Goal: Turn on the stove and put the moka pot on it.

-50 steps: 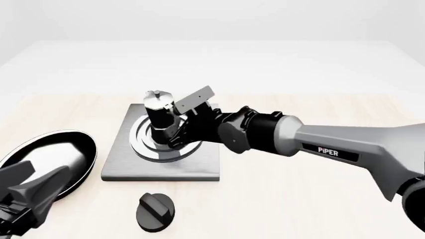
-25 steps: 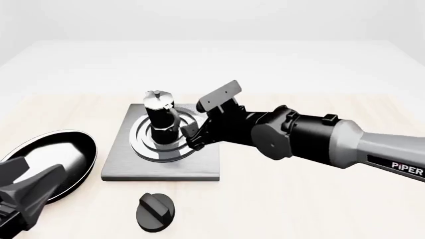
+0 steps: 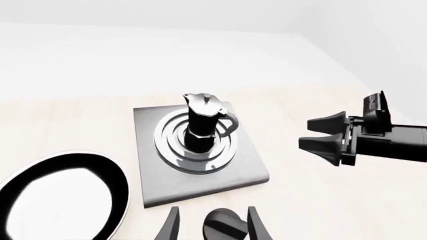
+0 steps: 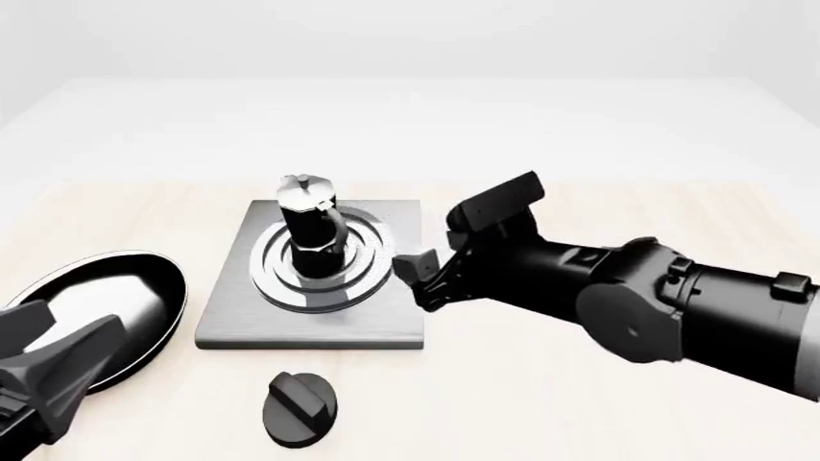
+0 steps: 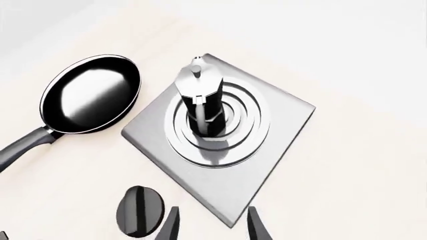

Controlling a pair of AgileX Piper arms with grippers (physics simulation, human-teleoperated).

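The moka pot (image 4: 309, 227), black with a silver lid, stands upright on the silver rings of the grey stove (image 4: 384, 322). It also shows in both wrist views, as the moka pot (image 3: 202, 122) and the moka pot (image 5: 202, 102). My right gripper (image 4: 420, 278) is open and empty, clear of the pot, by the slab's right edge. The round black knob (image 4: 301, 409) lies in front of the stove. My left gripper (image 4: 61, 353) hangs at the near left. Its fingers (image 3: 171, 228) stand apart well to the left of the knob (image 3: 224, 228) without touching it.
A shiny black frying pan (image 4: 106, 303) lies left of the stove, partly behind my left gripper. The right arm's thick body (image 4: 666, 307) stretches across the table's right half. From the right wrist, the knob (image 5: 139, 210) sits beside the stove's near corner.
My right gripper has let go of the moka pot and drawn back to the right, leaving it upright on the rings. The left gripper has shifted slightly.
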